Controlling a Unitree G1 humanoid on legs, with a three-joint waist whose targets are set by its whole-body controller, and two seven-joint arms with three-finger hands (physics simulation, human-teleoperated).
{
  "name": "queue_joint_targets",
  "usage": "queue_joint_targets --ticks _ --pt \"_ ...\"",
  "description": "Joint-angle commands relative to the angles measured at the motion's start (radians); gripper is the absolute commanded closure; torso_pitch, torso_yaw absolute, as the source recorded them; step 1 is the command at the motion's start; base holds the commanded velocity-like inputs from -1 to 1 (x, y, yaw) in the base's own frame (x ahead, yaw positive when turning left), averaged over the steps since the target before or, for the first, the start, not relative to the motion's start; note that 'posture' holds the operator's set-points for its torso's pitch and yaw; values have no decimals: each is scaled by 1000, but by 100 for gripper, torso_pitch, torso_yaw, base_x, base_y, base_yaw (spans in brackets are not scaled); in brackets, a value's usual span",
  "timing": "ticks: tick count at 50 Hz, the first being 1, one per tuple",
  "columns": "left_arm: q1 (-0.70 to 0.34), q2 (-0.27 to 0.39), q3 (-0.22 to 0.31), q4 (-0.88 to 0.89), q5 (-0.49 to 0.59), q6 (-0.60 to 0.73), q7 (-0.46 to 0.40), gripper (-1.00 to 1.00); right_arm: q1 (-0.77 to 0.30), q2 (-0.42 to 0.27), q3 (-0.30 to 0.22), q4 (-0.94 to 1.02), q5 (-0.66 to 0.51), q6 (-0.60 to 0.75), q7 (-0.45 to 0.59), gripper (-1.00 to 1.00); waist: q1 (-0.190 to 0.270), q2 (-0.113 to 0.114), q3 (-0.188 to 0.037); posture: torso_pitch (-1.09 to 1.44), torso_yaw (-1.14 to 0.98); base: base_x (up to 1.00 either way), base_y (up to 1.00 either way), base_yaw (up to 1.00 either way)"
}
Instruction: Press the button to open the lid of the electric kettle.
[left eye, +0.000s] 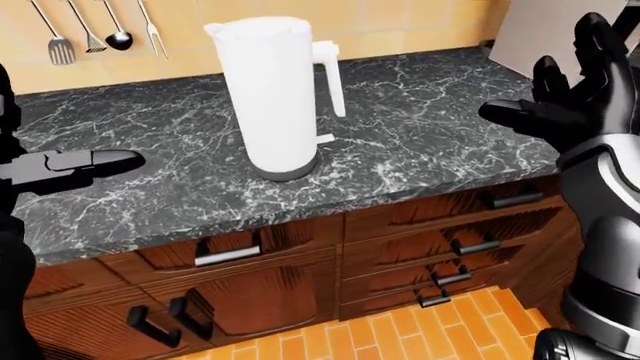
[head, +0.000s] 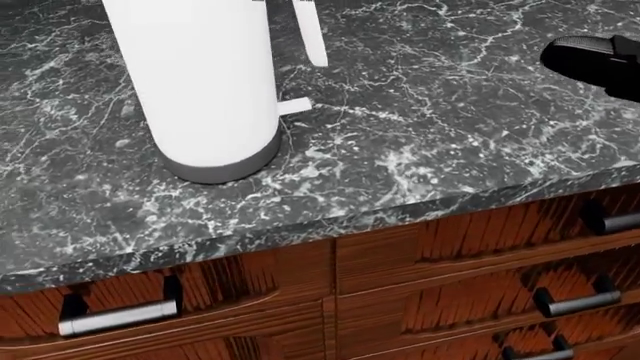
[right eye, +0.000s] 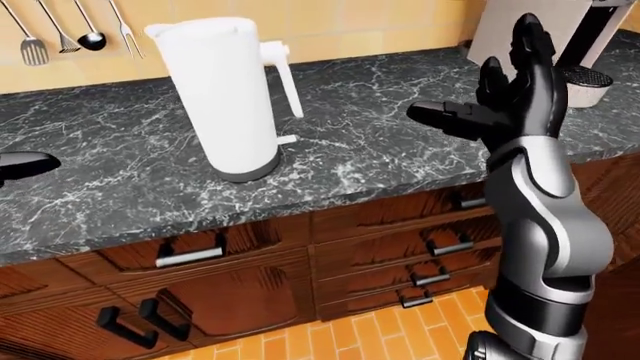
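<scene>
White and tall, the cylindrical electric kettle (left eye: 275, 97) stands upright on the black white-veined marble counter (left eye: 420, 135), its lid down and its slim handle (left eye: 332, 79) pointing to the right of the left-eye view. Its grey base (head: 225, 166) rests near the counter's lower edge in the head view. The right hand (right eye: 500, 97) hangs raised above the counter, well to the right of the kettle and apart from it, with its black fingers (right eye: 527, 45) spread wide. The left hand (left eye: 70, 165) hovers low at the left edge of the left-eye view, away from the kettle; it seems to lie flat and extended, though most of it is cut off. Red-brown wooden drawers with metal bar handles (left eye: 228, 255) run below the counter.
</scene>
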Motion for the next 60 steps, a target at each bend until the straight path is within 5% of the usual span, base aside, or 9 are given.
queue_joint_targets --ticks 1,14,23,27,28,40,49,53,60 --pt "-15 16 16 -11 5 -18 4 -100 -22 -8 -4 -27 3 -22 6 -100 2 33 -32 0 0 11 9 0" --pt "-16 17 15 -13 3 -18 6 -100 -19 -3 -3 -34 2 -17 8 -100 21 -152 -29 0 0 11 9 0" --pt "-19 19 15 -14 3 -14 7 -100 -22 -3 -4 -32 5 -17 6 -100 8 -71 -6 0 0 11 9 0" --pt "-17 20 22 -18 -2 -11 6 -100 -25 -3 -1 -34 6 -16 4 -100 3 39 -33 0 0 11 9 0" --pt "-14 20 26 -20 -4 -10 5 -100 -24 -2 0 -36 6 -16 3 -100 11 -14 -18 0 0 11 8 0" --pt "-19 29 30 -37 -19 5 14 -100 -24 -14 -12 -55 26 -4 -3 -100 22 -143 -24 0 0 11 8 0" --pt "-20 36 37 -47 -30 15 19 -100 -25 -18 -12 -57 34 -2 -9 -100 10 -76 -4 0 0 12 7 0" --pt "-17 39 44 -47 -35 14 19 -100 -27 -16 -7 -59 33 -1 -11 -100 2 36 -28 0 0 13 3 0" --pt "-16 38 40 -49 -36 12 22 -100 -25 -15 -9 -59 34 -1 -10 -100 17 -38 -14 0 0 13 2 0"
